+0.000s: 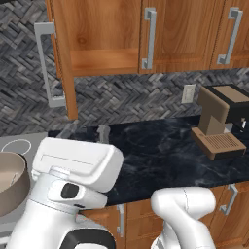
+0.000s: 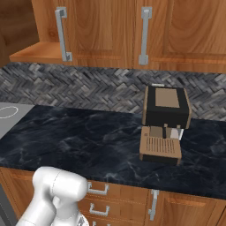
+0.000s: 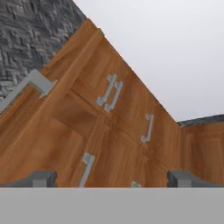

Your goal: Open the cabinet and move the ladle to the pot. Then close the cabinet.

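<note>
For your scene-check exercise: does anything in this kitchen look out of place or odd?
The cabinet has its left door swung open over the counter, baring its wooden shelf. I see nothing spilled or damaged; the coffee machine stands upright.

The tall warm-brown wooden cabinet [image 1: 107, 36] is showing a smooth, grained satin finish, and its long vertical bar handles [image 1: 149, 39] are reading as brushed silver metal. The black marbled stone countertop [image 1: 160, 155] is looking polished and faintly glossy, against a rough, matt grey herringbone-tile backsplash [image 2: 88, 90]. The wide round beige-taupe pot [image 1: 12, 182] is appearing matt.
</note>
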